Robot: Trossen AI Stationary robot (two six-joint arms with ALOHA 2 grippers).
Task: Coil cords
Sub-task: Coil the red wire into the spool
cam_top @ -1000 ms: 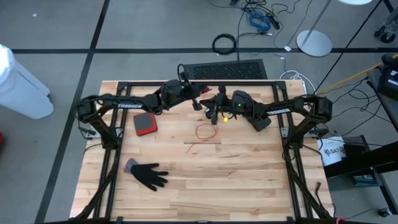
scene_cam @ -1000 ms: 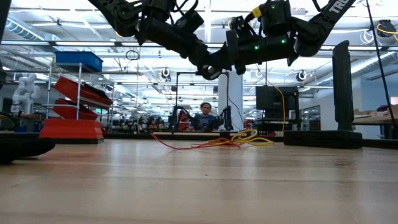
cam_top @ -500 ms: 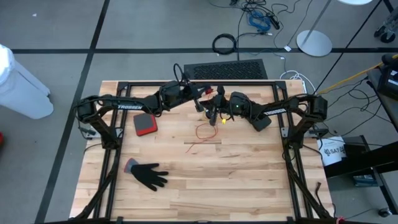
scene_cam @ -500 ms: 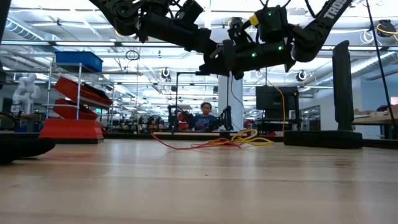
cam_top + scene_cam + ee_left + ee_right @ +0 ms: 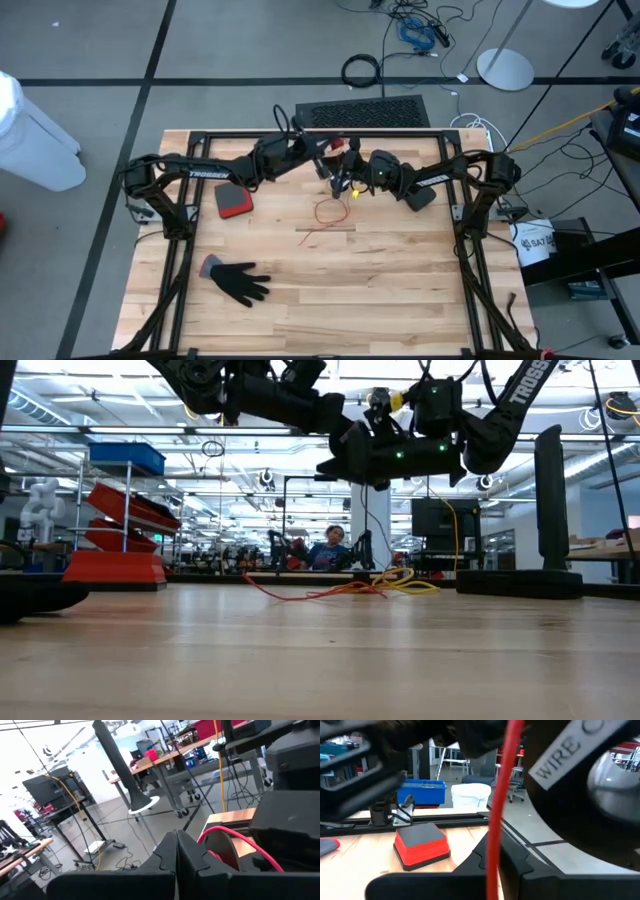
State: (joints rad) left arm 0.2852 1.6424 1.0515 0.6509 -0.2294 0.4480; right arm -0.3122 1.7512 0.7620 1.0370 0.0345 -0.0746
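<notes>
A thin red-orange cord lies in a small loop on the wooden table's middle, its tail toward the near edge; the low view shows it flat on the boards. Both grippers hang well above it, tip to tip. My left gripper is shut and points level. My right gripper is shut, and a stretch of red-orange cord runs up from it. Beyond my left gripper's shut fingers a red-orange cord arches over; whether they touch it is unclear. My right gripper has the red-orange cord in the seam between its two shut fingers. The cord rises from there close past the camera, clear of the table. Which part of the cord this is, I cannot tell. Of my left gripper I cannot tell whether it touches the cord.
A red-and-black block sits at the left, a black glove lies near the front left, and a black mat lies along the far edge. Black frame rails run along both sides. A thick black cable ring lies on the floor beyond.
My left gripper has risen a little and tipped from slanting down to level. My right gripper has sunk slightly and gone toward the table's left, closer under the left gripper. Both stay shut. The cord on the table has not moved.
</notes>
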